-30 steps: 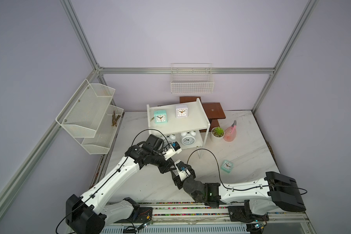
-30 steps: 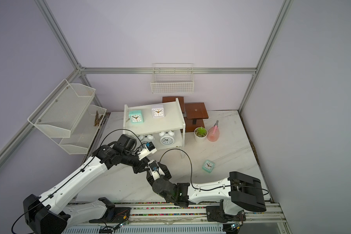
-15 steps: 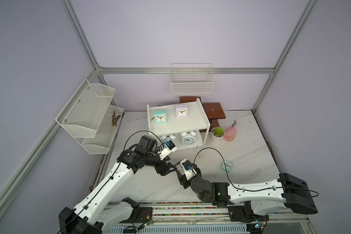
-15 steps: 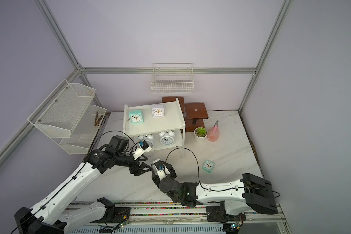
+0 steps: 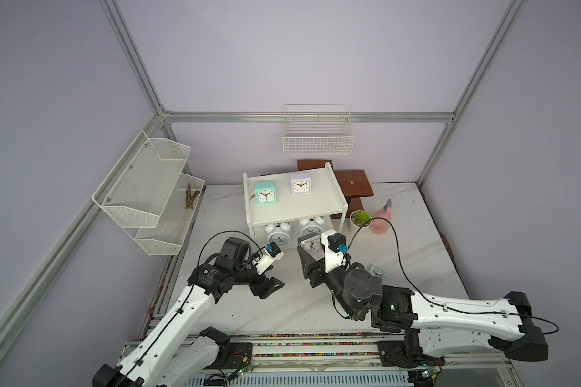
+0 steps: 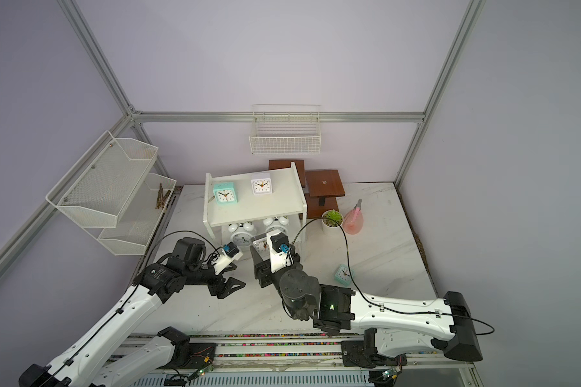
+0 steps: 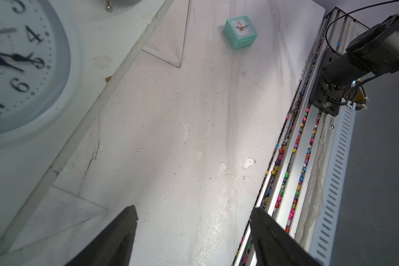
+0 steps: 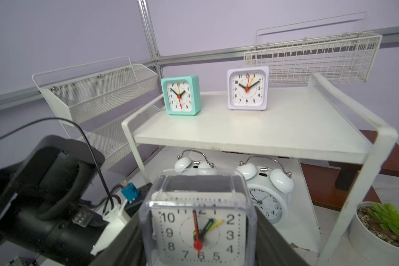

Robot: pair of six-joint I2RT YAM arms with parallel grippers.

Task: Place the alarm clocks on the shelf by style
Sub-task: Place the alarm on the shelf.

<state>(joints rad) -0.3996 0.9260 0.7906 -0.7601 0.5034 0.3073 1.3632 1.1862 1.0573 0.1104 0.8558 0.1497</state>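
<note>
Pinching the framed clock (image 5: 310, 242) in the right gripper (image 8: 199, 251) before the shelf (image 5: 311, 208), holding the left gripper (image 7: 194, 214) spread, empty (four already shelved: squares (image 5: 265, 193) above, bells (image 5: 277, 234) below); leaving one mint clock (image 5: 377, 271) lying right of it.

Mint clock (image 8: 181, 95), white square clock (image 8: 248, 88), white twin-bell clocks (image 8: 263, 198), white shelf (image 8: 240, 133); clear-cased clock (image 8: 199, 230), its back seemingly dark.

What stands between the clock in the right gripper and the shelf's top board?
Nothing visible does. The right gripper holds the clear-framed clock in front of the shelf; the front of the top board is bare, with the mint clock and white clock standing further back.
</note>
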